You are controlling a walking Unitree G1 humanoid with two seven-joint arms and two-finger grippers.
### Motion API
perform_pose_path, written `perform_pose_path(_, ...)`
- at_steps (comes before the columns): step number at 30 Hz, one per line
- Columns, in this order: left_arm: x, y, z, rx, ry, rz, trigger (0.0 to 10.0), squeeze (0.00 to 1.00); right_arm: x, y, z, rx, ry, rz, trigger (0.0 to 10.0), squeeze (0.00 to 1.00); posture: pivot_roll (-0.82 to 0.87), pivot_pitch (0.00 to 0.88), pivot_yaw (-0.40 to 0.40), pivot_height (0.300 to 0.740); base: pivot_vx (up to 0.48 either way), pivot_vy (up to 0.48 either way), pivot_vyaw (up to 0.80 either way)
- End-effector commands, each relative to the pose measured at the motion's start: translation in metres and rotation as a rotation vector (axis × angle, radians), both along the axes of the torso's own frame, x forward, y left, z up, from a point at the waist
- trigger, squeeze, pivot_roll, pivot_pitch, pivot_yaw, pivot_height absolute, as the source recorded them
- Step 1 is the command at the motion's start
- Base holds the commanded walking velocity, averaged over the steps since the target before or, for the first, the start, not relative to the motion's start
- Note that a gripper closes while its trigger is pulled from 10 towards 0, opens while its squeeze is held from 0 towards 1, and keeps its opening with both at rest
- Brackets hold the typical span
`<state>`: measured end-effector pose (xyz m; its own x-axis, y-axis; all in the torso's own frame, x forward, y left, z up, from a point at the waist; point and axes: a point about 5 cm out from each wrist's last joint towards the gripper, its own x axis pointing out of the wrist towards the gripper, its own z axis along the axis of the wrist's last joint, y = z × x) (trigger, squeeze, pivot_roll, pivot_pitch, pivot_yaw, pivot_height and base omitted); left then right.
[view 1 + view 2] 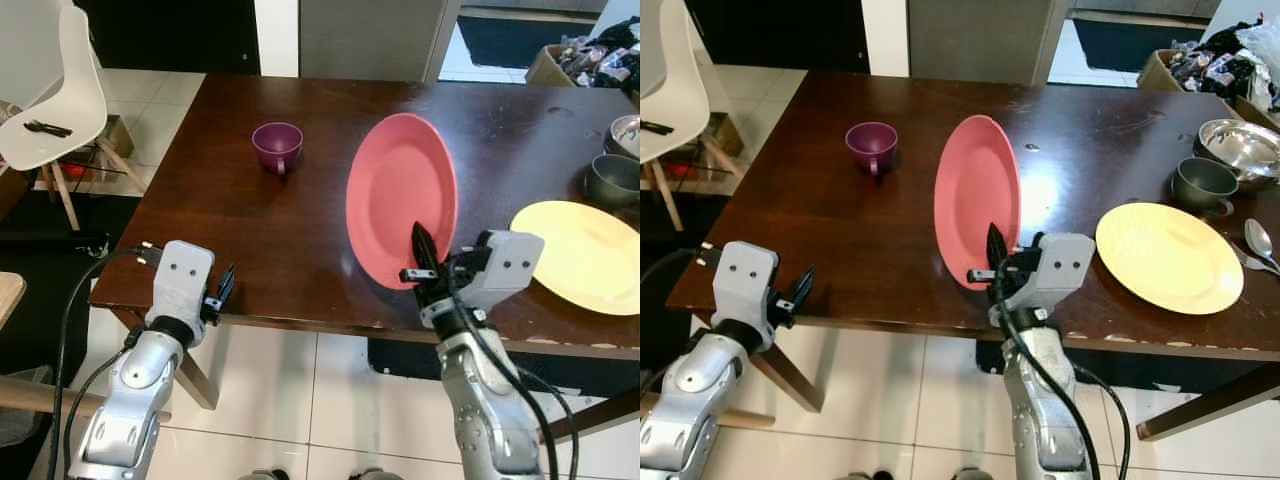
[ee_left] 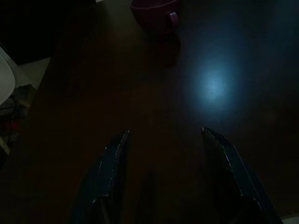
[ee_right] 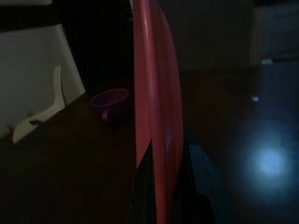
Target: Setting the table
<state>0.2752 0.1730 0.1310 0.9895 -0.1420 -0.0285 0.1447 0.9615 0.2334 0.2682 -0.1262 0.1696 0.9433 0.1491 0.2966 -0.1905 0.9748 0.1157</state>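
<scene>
A pink plate (image 1: 400,195) stands on edge above the dark wooden table (image 1: 250,230), held upright near the front edge. My right gripper (image 1: 424,252) is shut on its lower rim; the right wrist view shows the pink plate (image 3: 156,116) edge-on between the black fingers (image 3: 205,177). A purple cup (image 1: 277,146) stands on the table to the plate's left and farther back. My left gripper (image 1: 224,288) hovers at the table's front left edge, and its fingers (image 2: 114,163) are spread open over bare wood, the purple cup (image 2: 156,11) far ahead of them.
A yellow plate (image 1: 1168,255) lies flat at the right. Behind it sit a dark grey mug (image 1: 1203,184), a steel bowl (image 1: 1240,145) and a spoon (image 1: 1260,240). A white chair (image 1: 55,95) stands left of the table. Tiled floor lies below the front edge.
</scene>
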Motion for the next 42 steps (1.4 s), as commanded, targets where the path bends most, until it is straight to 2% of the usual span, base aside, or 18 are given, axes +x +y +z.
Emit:
perform_pose_path(1, -0.001, 0.001, -0.008, 0.009, 0.026, 0.013, 10.0, 0.00, -0.003, 0.003, -0.010, -0.032, 0.018, 0.001, 10.0, 0.00, -0.10, 0.045, 0.055, 0.740, 0.000, 0.000, 0.00)
perform_pose_path(5, -0.002, 0.000, -0.012, 0.003, 0.038, 0.021, 10.0, 0.00, -0.005, 0.001, -0.017, -0.027, 0.041, -0.002, 10.0, 0.00, -0.11, 0.038, 0.047, 0.740, 0.000, 0.000, 0.00)
perform_pose_path(28, 0.002, 0.001, -0.010, 0.001, 0.014, 0.049, 10.0, 0.00, 0.004, -0.003, -0.011, -0.050, -0.012, -0.069, 10.0, 0.00, -0.10, 0.007, 0.057, 0.740, 0.000, 0.000, 0.00)
perform_pose_path(42, 0.003, 0.001, -0.008, 0.012, 0.003, 0.034, 10.0, 0.00, 0.005, 0.003, -0.013, -0.037, -0.015, -0.049, 10.0, 0.00, -0.10, 0.006, 0.067, 0.740, -0.325, 0.000, 0.00)
